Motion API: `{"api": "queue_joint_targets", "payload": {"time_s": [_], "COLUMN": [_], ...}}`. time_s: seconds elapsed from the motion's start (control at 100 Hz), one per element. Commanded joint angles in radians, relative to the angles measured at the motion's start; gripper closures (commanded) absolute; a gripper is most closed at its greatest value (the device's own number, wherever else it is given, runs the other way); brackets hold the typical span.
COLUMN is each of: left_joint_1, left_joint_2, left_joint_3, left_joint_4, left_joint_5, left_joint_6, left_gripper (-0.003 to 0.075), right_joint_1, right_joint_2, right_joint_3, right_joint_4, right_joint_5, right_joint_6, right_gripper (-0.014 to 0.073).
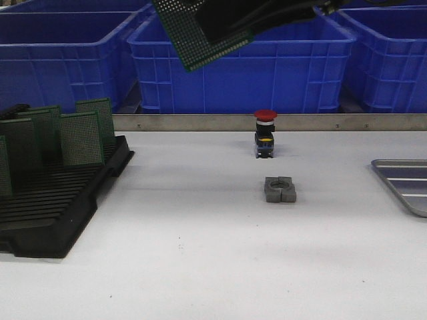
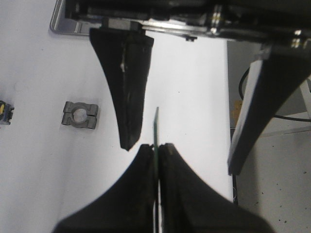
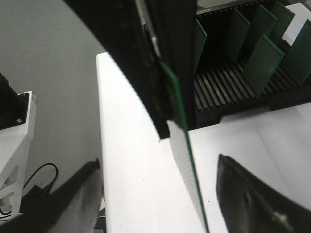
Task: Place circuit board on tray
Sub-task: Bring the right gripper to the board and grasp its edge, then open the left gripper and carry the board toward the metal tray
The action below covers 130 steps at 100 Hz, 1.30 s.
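Note:
A green perforated circuit board [image 1: 193, 37] hangs high above the table, at the top of the front view. My left gripper [image 2: 156, 145] is shut on it, and the board [image 2: 156, 124] shows edge-on rising between the pads. My right gripper [image 3: 158, 160] is open, with the board [image 3: 187, 165] standing between its spread fingers [image 2: 127, 97] and touching neither. The silver-grey tray [image 1: 407, 188] lies on the table at the right edge, with nothing on the part that shows. Its corner [image 2: 60, 26] also appears in the left wrist view.
A black slotted rack [image 1: 60, 207] at the left holds several upright green boards [image 1: 81, 137]. A red-capped push button [image 1: 265, 133] and a grey metal block [image 1: 279, 189] sit mid-table. Blue crates [image 1: 240, 73] stand behind a metal rail [image 1: 167, 122].

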Motion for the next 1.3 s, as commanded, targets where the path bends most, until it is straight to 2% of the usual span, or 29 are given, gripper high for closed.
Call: {"api": "queue_joint_targets", "payload": {"time_s": [0.0, 0.12, 0.18, 0.32, 0.49, 0.56, 0.63, 0.73, 0.8, 0.87, 1.09, 1.29], "left_joint_1": [-0.008, -0.008, -0.008, -0.008, -0.008, -0.008, -0.008, -0.008, -0.008, -0.008, -0.008, -0.008], "left_joint_2": [-0.046, -0.046, -0.046, -0.046, -0.046, -0.046, -0.046, -0.046, -0.046, -0.046, -0.046, -0.046], "left_joint_3": [-0.029, -0.029, -0.029, -0.029, -0.029, -0.029, -0.029, -0.029, -0.029, -0.029, -0.029, -0.029], "left_joint_4": [-0.065, -0.065, -0.065, -0.065, -0.065, -0.065, -0.065, -0.065, -0.065, -0.065, -0.065, -0.065], "left_joint_5": [0.034, 0.034, 0.034, 0.034, 0.034, 0.034, 0.034, 0.034, 0.03, 0.03, 0.025, 0.023], "left_joint_6": [-0.011, -0.011, -0.011, -0.011, -0.011, -0.011, -0.011, -0.011, -0.011, -0.011, -0.011, -0.011], "left_gripper": [0.0738, 0.0738, 0.0738, 0.0738, 0.0737, 0.071, 0.0621, 0.0387, 0.0251, 0.0183, 0.0172, 0.0172], "right_joint_1": [0.005, 0.007, 0.007, 0.007, 0.007, 0.007, 0.007, 0.007, 0.007, 0.003, -0.084, -0.279], "right_joint_2": [-0.022, -0.02, -0.02, -0.02, -0.02, -0.02, -0.02, -0.02, -0.023, -0.028, -0.061, -0.073], "right_joint_3": [-0.033, -0.033, -0.033, -0.033, -0.033, -0.033, -0.033, -0.033, -0.033, -0.033, -0.033, -0.032], "right_joint_4": [0.062, 0.066, 0.066, 0.066, 0.067, 0.067, 0.067, 0.067, 0.066, 0.058, -0.029, -0.165], "right_joint_5": [0.013, 0.013, 0.011, 0.009, 0.009, 0.009, 0.009, 0.009, 0.009, 0.008, 0.015, 0.11], "right_joint_6": [-0.015, -0.015, -0.015, -0.015, -0.014, -0.014, -0.014, -0.014, -0.014, -0.012, 0.111, 0.328], "right_gripper": [0.0161, 0.0326, 0.0447, 0.067, 0.0657, 0.0657, 0.0657, 0.0657, 0.0657, 0.0657, 0.0657, 0.0657]}}
